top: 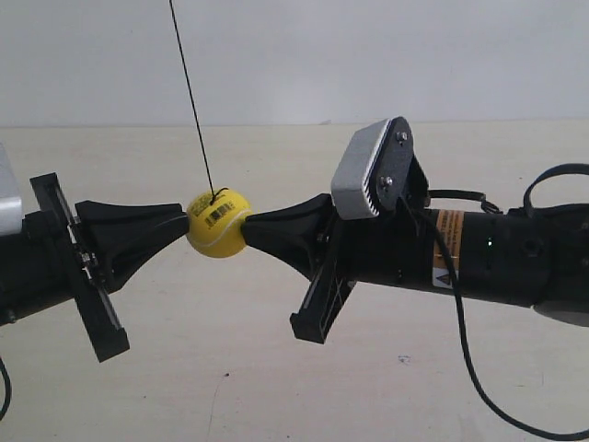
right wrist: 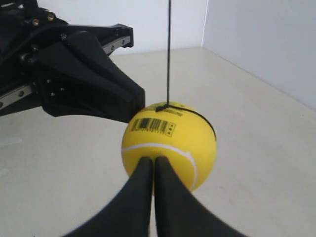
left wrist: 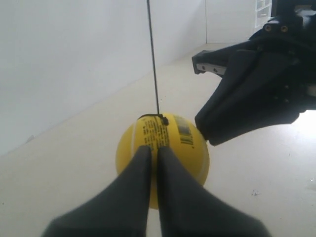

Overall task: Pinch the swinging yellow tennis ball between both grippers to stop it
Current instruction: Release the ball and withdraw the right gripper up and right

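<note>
L gripper (left wrist: 154,152), fingers clenched tight w/ nothing between, presses its joined tip vs the yellow tennis ball (left wrist: 190,153). R gripper (right wrist: 154,162), clenched likewise, butts the opposite side. Ball sits squeezed tip-to-tip between both, hanging on black string (left wrist: 153,59). To do it well, I'd judge: push equal & dead-centre from both sides, tips in line, gentle force, else ball may pop out sideways. Barcode sticker (right wrist: 154,127) up top by the string knot: print too small to read. Orange warning label (top: 448,250) on one arm, txt illegible.
</note>
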Tool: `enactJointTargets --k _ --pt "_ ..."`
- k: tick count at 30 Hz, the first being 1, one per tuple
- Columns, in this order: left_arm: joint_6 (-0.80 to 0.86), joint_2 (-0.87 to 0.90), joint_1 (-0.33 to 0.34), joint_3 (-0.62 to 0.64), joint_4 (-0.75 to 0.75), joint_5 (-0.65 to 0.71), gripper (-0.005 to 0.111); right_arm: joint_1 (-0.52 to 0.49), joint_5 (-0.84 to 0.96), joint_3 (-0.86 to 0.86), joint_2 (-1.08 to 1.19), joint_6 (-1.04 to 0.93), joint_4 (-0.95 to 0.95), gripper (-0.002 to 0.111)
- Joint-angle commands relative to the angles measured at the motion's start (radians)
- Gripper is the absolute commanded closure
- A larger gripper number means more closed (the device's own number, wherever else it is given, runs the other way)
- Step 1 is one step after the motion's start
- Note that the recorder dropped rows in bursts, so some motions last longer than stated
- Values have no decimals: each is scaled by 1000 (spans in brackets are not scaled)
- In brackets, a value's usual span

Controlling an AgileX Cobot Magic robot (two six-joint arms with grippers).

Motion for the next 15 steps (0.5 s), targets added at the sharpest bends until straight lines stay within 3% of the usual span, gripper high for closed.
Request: enactJointTargets --k 1,8,15 --pt "6 8 -9 4 3 -14 102 -2 146 -7 -113 16 -2 108" --pt "6 8 -9 4 3 -20 102 -2 389 -2 -280 77 -2 108" --pt "4 -55 -9 21 -34 -17 102 -2 395 67 -398 49 18 108"
